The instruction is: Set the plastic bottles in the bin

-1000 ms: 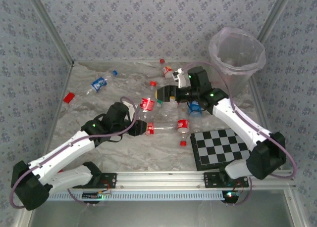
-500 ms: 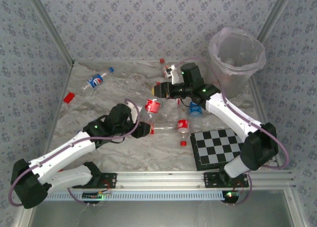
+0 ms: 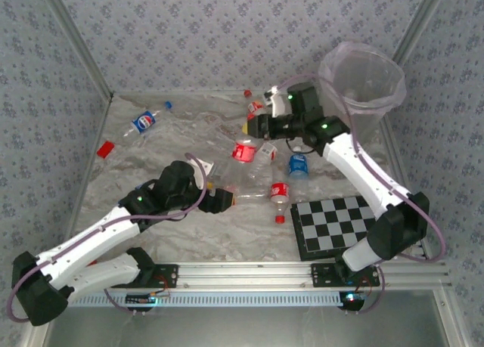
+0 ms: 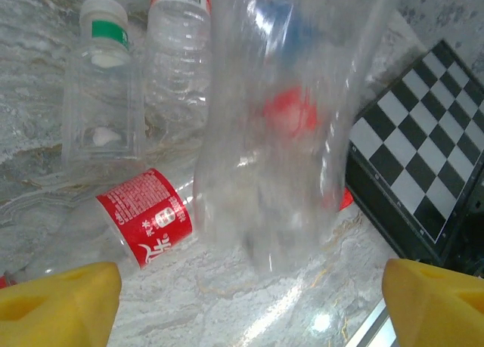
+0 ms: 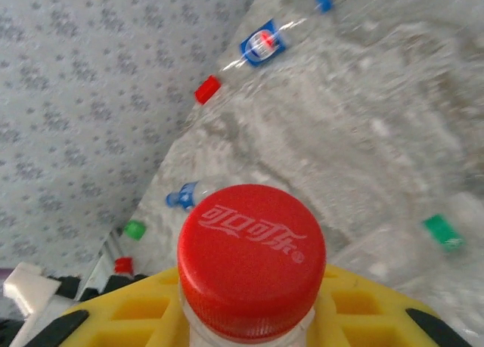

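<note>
Gripping a red-capped bottle (image 3: 243, 151) by the neck, the right gripper (image 3: 251, 125) is closed tight, yellow fingers (image 5: 113, 317) pinched in just under the red cap (image 5: 252, 260). From its wrist camera the cap faces straight back up the arm, so the bottle's long axis runs away from the wrist. Overhead, the body trails down toward the near side, and it looks clear of the table (image 3: 136, 173).

Now the relation that matters: the bin (image 3: 370, 114) stands in the far right corner, off to the gripper's right as seen from above. Its open rim is well above table level. The right arm is much the nearer of the two, its wrist housing close to the bin wall. I'd judge the carry calls for a swing to the right with enough height to clear the rim, bottle base leading.

Over on the other side, the left gripper (image 3: 221, 199) is spread wide and holds nothing, its fingertips (image 4: 60, 302) far apart. A clear bottle (image 4: 280, 135) sits blurred between and beyond them, beside the checkerboard (image 4: 423, 158), so whether it touches a finger I can't tell. That arm is well apart from the bin.
</note>
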`<action>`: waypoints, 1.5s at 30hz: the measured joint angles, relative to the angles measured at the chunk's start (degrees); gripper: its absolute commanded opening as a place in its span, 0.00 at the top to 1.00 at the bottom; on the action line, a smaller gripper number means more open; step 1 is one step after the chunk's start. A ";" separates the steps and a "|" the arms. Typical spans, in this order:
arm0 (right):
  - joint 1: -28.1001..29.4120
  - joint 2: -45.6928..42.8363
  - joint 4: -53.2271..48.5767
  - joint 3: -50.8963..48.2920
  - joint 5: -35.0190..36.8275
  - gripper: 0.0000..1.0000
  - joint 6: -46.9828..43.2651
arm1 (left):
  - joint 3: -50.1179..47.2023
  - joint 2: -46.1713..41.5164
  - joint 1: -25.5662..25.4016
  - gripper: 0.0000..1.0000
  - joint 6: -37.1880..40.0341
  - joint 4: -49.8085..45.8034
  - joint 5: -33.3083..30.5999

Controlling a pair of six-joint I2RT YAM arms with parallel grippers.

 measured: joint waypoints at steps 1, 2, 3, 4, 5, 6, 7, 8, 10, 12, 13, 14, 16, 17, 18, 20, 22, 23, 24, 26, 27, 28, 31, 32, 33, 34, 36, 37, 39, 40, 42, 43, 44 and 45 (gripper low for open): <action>-1.79 -0.59 -1.57 1.38 0.83 0.83 -0.90 | -0.28 -0.50 0.00 0.08 -0.09 0.26 -0.15; -3.39 -1.25 -2.64 2.43 1.46 0.84 -1.53 | -0.52 -0.81 0.00 0.08 -0.20 0.44 -0.24; -5.68 -2.21 -3.72 3.78 2.10 0.85 -2.16 | -0.74 -0.94 0.00 0.08 -0.24 0.44 -0.42; -8.22 -3.21 -4.66 5.22 2.64 0.87 -2.73 | -0.92 -0.96 0.00 0.08 -0.26 0.46 -0.44; -10.29 -3.98 -5.51 6.49 3.08 0.88 -3.06 | -1.11 -0.94 0.00 0.08 -0.26 0.52 -0.46; -12.90 -4.92 -6.32 8.15 3.72 0.91 -3.39 | -1.36 -0.94 0.00 0.08 -0.28 0.55 -0.48; -15.63 -5.75 -7.15 9.94 4.85 0.93 -3.67 | -1.60 -0.94 0.00 0.08 -0.28 0.57 -0.66; -17.64 -6.36 -7.61 11.41 5.90 0.95 -3.82 | -1.81 -0.94 0.00 0.08 -0.26 0.59 -0.68; -21.77 -7.80 -7.82 14.45 8.96 0.97 -4.17 | -2.14 -0.94 0.00 0.08 -0.28 0.63 -0.98; -24.39 -8.90 -7.04 16.81 13.27 0.98 -4.61 | -2.34 -0.87 0.00 0.08 -0.31 0.68 -1.07; -25.35 -9.29 -6.40 17.94 16.09 0.99 -5.03 | -2.38 -0.81 0.00 0.08 -0.33 0.81 -1.05; -25.94 -9.53 -5.66 18.86 18.73 0.99 -5.55 | -2.38 -0.79 0.00 0.08 -0.35 0.92 -1.05; -26.75 -9.70 -3.41 20.33 24.44 1.00 -7.21 | -2.38 -0.76 0.00 0.08 -0.74 1.16 -1.05; -27.02 -9.68 -2.01 20.61 27.06 1.00 -8.24 | -2.43 -0.79 0.00 0.08 -0.92 1.36 -1.05; -27.19 -9.57 -0.55 20.72 29.90 1.00 -9.46 | -2.51 -0.83 0.00 0.08 -1.18 1.53 -1.05; -27.34 -8.79 2.14 20.96 34.95 1.00 -11.89 | -2.93 -1.16 0.00 0.08 -1.53 1.77 -1.07; -27.36 -6.84 4.61 21.55 39.60 1.00 -14.78 | -3.67 -2.10 0.00 0.08 -1.90 1.86 -1.18; -27.36 -5.66 5.22 22.10 41.27 1.00 -16.00 | -4.02 -2.58 0.00 0.08 -2.12 1.88 -1.31; -27.36 -4.15 5.62 22.91 42.73 1.00 -17.31 | -4.44 -3.23 0.00 0.08 -2.32 1.86 -1.49; -27.34 -1.42 5.60 24.28 44.76 1.00 -19.19 | -5.05 -4.17 0.00 0.08 -2.71 1.88 -1.60; -27.30 0.04 5.31 24.81 45.46 1.00 -20.04 | -5.31 -4.52 0.00 0.08 -2.89 1.88 -1.70; -27.30 1.27 4.87 25.07 46.01 1.00 -20.61 | -5.42 -4.68 0.00 0.08 -2.95 1.84 -1.81; -26.97 3.96 2.36 25.42 47.45 1.00 -21.68 | -5.44 -4.81 0.00 0.08 -3.32 1.75 -2.03; -26.82 4.66 1.36 25.53 47.89 1.00 -21.79 | -5.44 -4.96 0.00 0.08 -3.34 1.62 -2.12; -26.64 5.20 0.28 25.55 48.30 1.00 -21.92 | -5.44 -5.11 0.00 0.08 -3.34 1.42 -2.14; -26.40 5.77 -0.92 25.55 48.70 1.00 -21.94 | -5.44 -5.35 0.00 0.08 -3.34 1.33 -2.14; -26.14 6.47 -2.75 25.55 49.13 1.00 -21.92 | -5.44 -5.77 0.00 0.08 -3.34 0.98 -2.14; -25.99 6.88 -3.54 25.62 49.27 1.00 -21.94 | -5.46 -6.01 0.00 0.08 -3.37 0.74 -2.14; -25.75 7.82 -4.90 25.83 49.35 1.00 -21.92 | -5.49 -6.19 0.00 0.08 -3.37 0.44 -2.14; -25.57 8.41 -5.57 25.86 49.37 1.00 -21.92 | -5.51 -6.19 0.00 0.08 -3.37 0.37 -2.14; -25.42 9.68 -6.84 25.94 49.40 1.00 -21.90 | -5.66 -6.16 0.00 0.08 -3.34 0.33 -2.14; -25.40 10.62 -7.54 26.27 49.40 1.00 -21.81 | -5.75 -6.16 0.00 0.08 -3.34 0.28 -2.14; -25.33 11.74 -8.41 27.04 49.37 1.00 -21.68 | -5.86 -6.16 0.00 0.08 -3.34 0.28 -2.16; -25.31 13.25 -9.35 28.26 49.40 1.00 -21.49 | -6.05 -6.16 0.00 0.08 -3.32 0.33 -2.16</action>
